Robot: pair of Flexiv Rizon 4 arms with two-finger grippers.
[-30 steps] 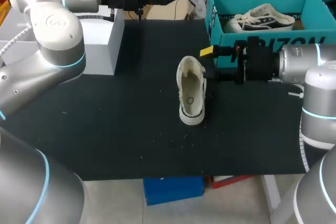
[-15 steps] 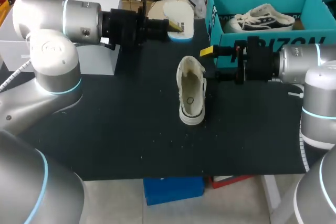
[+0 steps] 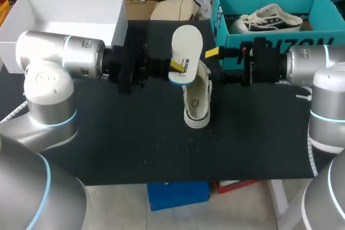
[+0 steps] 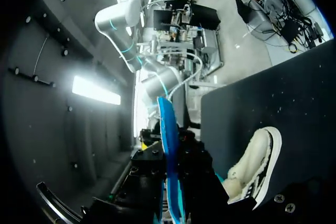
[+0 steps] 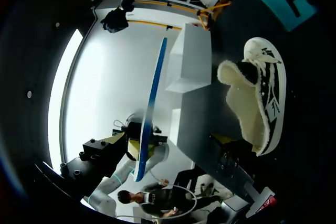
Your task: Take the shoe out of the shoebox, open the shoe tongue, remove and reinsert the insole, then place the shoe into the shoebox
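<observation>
While the insole (image 3: 186, 47) waits to go back in, my left claw (image 3: 176, 67) is pinched tight on its lower part. It holds the insole tilted with that end right over the mouth of the shoe (image 3: 196, 98), I judge so it can slide straight in. The shoe sits sole-down mid-table (image 3: 108, 133), near the shoebox (image 3: 269, 40) where the other shoe (image 3: 268, 17) lies. My right claw (image 3: 215, 65) is spread wide and empty, just beside the shoe, probably to steady it; whether it touches I can't tell
</observation>
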